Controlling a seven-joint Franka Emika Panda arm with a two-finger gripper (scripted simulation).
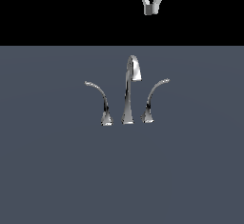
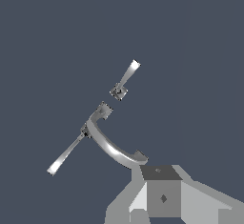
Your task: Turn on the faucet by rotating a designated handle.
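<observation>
The claw (image 1: 151,9) hangs high above the faucet (image 1: 129,94), well apart from it. The handle (image 1: 153,99) lies below it. Its fingers meet, clenched on nothing.

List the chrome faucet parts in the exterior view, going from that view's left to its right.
Lever arcing left → tall central spout → handle arcing right. The claw hangs high above them, between the spout and the right handle, touching nothing.
</observation>
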